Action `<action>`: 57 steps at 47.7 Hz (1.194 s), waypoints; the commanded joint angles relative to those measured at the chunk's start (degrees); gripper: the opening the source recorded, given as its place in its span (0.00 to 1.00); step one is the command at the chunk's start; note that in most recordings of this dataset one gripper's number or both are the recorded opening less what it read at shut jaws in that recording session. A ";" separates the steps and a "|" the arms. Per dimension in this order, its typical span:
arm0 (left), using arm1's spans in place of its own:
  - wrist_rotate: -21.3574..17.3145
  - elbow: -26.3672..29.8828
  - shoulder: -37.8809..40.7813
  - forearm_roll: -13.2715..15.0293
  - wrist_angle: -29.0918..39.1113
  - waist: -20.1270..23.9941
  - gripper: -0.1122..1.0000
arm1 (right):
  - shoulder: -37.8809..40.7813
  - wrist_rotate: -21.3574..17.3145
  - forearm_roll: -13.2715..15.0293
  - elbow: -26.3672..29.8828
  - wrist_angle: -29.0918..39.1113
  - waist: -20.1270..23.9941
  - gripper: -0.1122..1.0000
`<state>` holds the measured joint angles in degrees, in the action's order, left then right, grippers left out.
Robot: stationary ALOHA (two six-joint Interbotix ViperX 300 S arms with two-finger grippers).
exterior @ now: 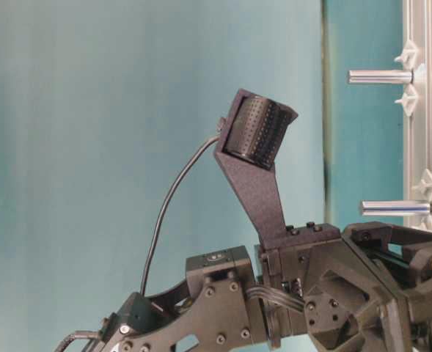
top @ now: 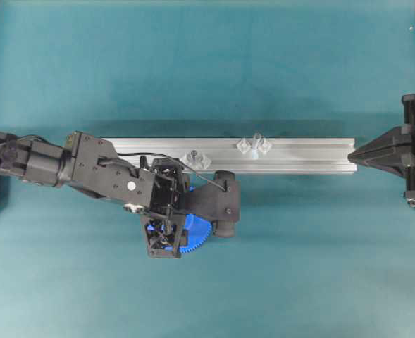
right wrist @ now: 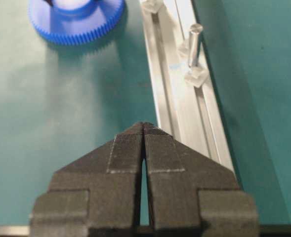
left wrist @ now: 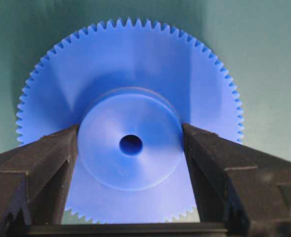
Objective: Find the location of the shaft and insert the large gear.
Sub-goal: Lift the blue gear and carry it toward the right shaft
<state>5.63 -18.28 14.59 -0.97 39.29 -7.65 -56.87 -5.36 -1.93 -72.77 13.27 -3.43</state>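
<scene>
The large gear (left wrist: 130, 98) is bright blue, and my left gripper (left wrist: 130, 144) is shut on its raised round hub, one finger (left wrist: 46, 163) on each side. From overhead the gear (top: 196, 232) peeks out under the left gripper (top: 166, 239), just in front of the rail. The shaft (top: 255, 144) is a pale upright peg between clear diamond brackets on the rail; it also shows in the table-level view (exterior: 381, 76) and the right wrist view (right wrist: 193, 44). My right gripper (right wrist: 144, 126) is shut on nothing, its tip at the rail's right end (top: 354, 156).
A long aluminium rail (top: 299, 156) runs across the teal table (top: 207, 63). A second peg with a darker grey tip (top: 195, 156) stands on the rail close to the left wrist. The wrist camera mount (exterior: 260, 136) rises above the left arm.
</scene>
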 commanded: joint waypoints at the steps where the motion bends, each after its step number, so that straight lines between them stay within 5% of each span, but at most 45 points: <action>1: -0.18 2.20 -3.78 -0.09 0.26 -0.09 0.73 | 0.26 -0.44 0.00 0.53 -0.35 -0.18 0.09; 11: -1.32 5.98 -4.75 -0.18 6.50 0.00 0.73 | -0.35 -0.44 0.00 0.18 -0.35 -0.18 0.09; 22: -8.26 13.62 -5.36 -0.26 13.97 1.14 0.73 | -2.29 -0.44 0.00 -0.26 -0.35 -0.53 0.09; 34: -11.78 21.71 -5.10 -0.26 19.51 3.60 0.73 | -2.81 -0.35 0.00 -0.26 -0.35 -1.49 0.09; 57: -18.46 30.41 -3.16 -0.35 21.88 9.05 0.73 | -3.16 -0.35 0.09 -0.88 -0.26 -2.11 0.09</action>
<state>-12.04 8.96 12.30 -1.14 61.08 0.53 -60.21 -5.36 -1.93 -74.27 13.27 -5.19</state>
